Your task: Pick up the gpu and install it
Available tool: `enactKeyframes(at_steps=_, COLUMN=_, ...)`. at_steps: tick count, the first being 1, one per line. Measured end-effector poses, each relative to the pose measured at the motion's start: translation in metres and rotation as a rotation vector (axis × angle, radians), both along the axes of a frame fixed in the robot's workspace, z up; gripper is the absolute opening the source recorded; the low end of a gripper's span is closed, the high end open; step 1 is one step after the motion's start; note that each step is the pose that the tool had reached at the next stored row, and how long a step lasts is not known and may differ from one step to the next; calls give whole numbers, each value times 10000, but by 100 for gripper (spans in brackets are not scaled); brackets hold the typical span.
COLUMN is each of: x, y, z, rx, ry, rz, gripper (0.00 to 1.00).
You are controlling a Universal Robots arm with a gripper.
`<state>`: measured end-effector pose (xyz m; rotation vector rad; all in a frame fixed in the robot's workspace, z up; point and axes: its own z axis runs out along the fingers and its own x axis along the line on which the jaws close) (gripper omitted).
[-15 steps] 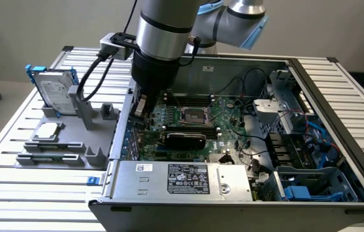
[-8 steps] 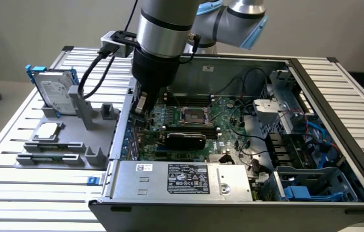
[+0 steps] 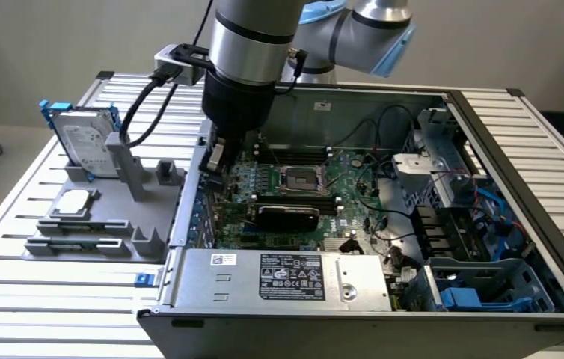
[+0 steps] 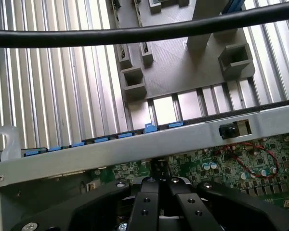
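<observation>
Claw [image 4: 159, 185] pressed together, fingers [image 4: 145, 204] meeting tip to tip with nothing seen between them; in the exterior view it hangs low over the motherboard [image 3: 312, 196] at the rear wall of the open computer case [image 3: 521, 149], toward the exterior view's left; gpu [image 3: 284, 216] sits inside the case, lying across the motherboard just below the CPU socket [image 3: 297, 179], apart from the claw; its black rectangular shroud faces up and outward, long and narrow, with green board around it; whether it is fully seated in its slot cannot be told; case also holds a silver power supply [image 3: 282, 280] with a black label along its near edge, a grey drive cage with a blue latch [image 3: 458, 298] at the exterior view's lower right, and loose black, red and blue cables near the right wall; wrist view looks down past the case's silver edge [image 4: 135, 149], lined with blue clips, onto green board with small capacitors; grey parts holder [image 3: 82, 224] stands on the slatted table [image 3: 22, 288] at the exterior view's left, beside the case; in it a silver hard drive in a blue frame [image 3: 87, 146] stands upright at the back, a square chip-like part [image 3: 72, 202] rests flat in a middle pocket, and a long narrow slot at the front holds a dark stick [image 3: 78, 243].
</observation>
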<state>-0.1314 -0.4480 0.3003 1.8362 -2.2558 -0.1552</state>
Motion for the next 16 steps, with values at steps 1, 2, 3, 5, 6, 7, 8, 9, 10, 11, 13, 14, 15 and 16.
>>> enactKeyframes(at_steps=1, x=-10, y=0, z=0, rx=0, ry=0, rz=-4, gripper=11)
enactKeyframes(at_steps=2, x=-19, y=1, z=0, rx=0, ry=0, rz=-9, gripper=11)
enactKeyframes(at_steps=3, x=-26, y=2, z=-1, rx=-1, ry=0, rz=-13, gripper=11)
enactKeyframes(at_steps=5, x=-35, y=3, z=-8, rx=1, ry=-1, rz=-24, gripper=11)
enactKeyframes(at_steps=6, x=-37, y=4, z=-13, rx=0, ry=0, rz=-28, gripper=11)
enactKeyframes(at_steps=7, x=-38, y=4, z=-18, rx=-2, ry=1, rz=-31, gripper=11)
enactKeyframes(at_steps=8, x=-39, y=4, z=-22, rx=-6, ry=3, rz=-34, gripper=11)
enactKeyframes(at_steps=9, x=-40, y=6, z=-27, rx=-6, ry=3, rz=-39, gripper=11)
enactKeyframes(at_steps=10, x=-41, y=7, z=-34, rx=-3, ry=1, rz=-43, gripper=11)
enactKeyframes(at_steps=11, x=-40, y=8, z=-40, rx=-2, ry=1, rz=-46, gripper=11)
enactKeyframes(at_steps=13, x=-41, y=9, z=-47, rx=-5, ry=3, rz=-55, gripper=11)
enactKeyframes(at_steps=14, x=-41, y=9, z=-49, rx=-5, ry=3, rz=-59, gripper=11)
enactKeyframes(at_steps=15, x=-42, y=9, z=-50, rx=-6, ry=3, rz=-64, gripper=11)
enactKeyframes(at_steps=16, x=-42, y=9, z=-52, rx=-4, ry=2, rz=-67, gripper=11)
